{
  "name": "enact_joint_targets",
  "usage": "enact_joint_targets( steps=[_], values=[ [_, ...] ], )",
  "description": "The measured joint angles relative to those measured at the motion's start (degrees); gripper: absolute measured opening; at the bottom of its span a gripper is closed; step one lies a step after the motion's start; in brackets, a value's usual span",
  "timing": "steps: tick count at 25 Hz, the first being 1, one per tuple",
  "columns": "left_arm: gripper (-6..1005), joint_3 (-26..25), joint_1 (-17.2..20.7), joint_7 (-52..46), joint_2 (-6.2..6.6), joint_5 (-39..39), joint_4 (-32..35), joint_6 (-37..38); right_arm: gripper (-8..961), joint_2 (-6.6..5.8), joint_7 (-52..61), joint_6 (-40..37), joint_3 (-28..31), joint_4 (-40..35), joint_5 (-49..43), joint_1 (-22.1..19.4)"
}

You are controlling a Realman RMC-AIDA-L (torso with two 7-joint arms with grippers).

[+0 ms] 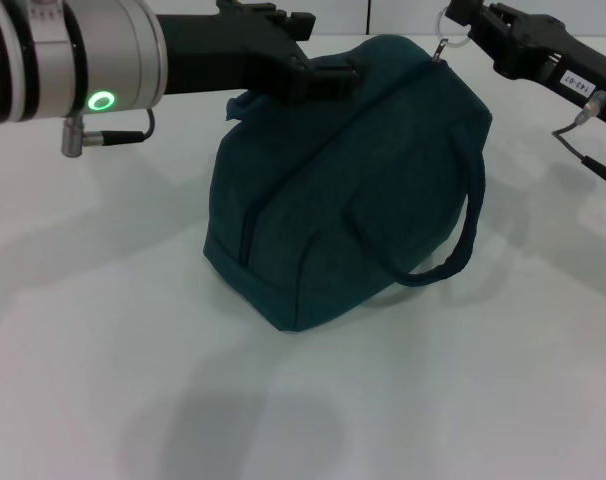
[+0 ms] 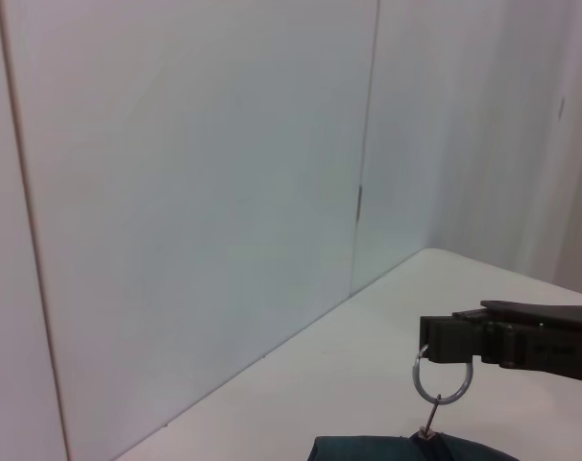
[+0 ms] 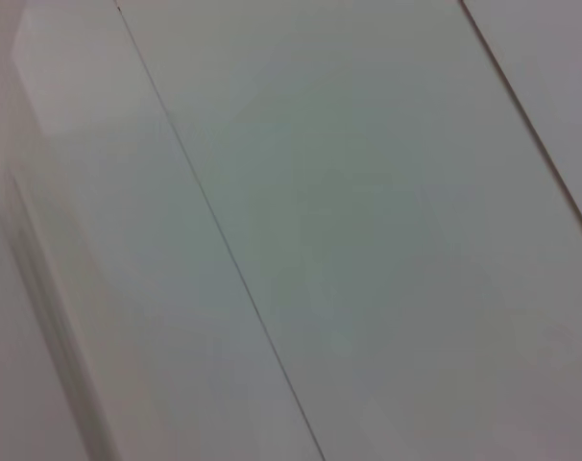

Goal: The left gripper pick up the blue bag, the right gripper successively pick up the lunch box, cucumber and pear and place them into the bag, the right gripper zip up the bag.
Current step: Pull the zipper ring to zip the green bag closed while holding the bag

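The blue bag (image 1: 353,190) stands on the white table with its top closed and one loop handle (image 1: 461,245) hanging at the front. My left gripper (image 1: 321,75) reaches in from the left and is opening at the bag's top at the far side. My right gripper (image 1: 465,22), on the arm with the white label (image 1: 573,82), is shut on the ring pull (image 1: 451,32) at the bag's right end. The left wrist view shows this gripper (image 2: 437,348), the ring pull (image 2: 443,382) and the bag's top edge (image 2: 406,449). The lunch box, cucumber and pear are hidden.
The white table (image 1: 133,350) spreads around the bag. White wall panels (image 2: 195,192) stand close behind it. Cables (image 1: 588,155) hang from the right arm. The right wrist view shows only wall panels (image 3: 349,240).
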Motion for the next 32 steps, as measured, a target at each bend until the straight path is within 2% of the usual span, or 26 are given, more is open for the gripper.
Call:
enact_joint_targets(
  steps=[5,8,12,17,30,32],
  values=[
    [744,-1.20,-0.85,-0.79,0.04,0.25,-1.22,0.03,17,0.06,0.00,0.00,0.00,0.00,0.00,-0.03],
    [873,-2.53,-2.12,-1.65,0.12,0.18,-4.13,0.25,17,0.08,0.00,-0.14,0.00,0.00,0.00,-0.03],
    [871,-4.17,-4.21,-1.98,0.02,-0.10,-8.57,1.71,17,0.07,0.00,-0.14,0.00,0.08,0.00,-0.03],
    [869,-4.55,-5.95,-3.02,0.08,-0.22,-10.91,3.15,17,0.04,0.00,-0.16,0.00,0.44,0.00,-0.03],
    [861,-6.04,-7.66,-5.33,0.12,-0.49,-14.64,4.64,16,0.09,0.00,-0.39,0.00,0.72,0.00,-0.03],
    [815,-6.04,-7.66,-4.93,0.13,-0.49,-14.74,4.76,16,0.11,0.00,-0.45,-0.02,0.72,0.00,-0.03]
  ],
)
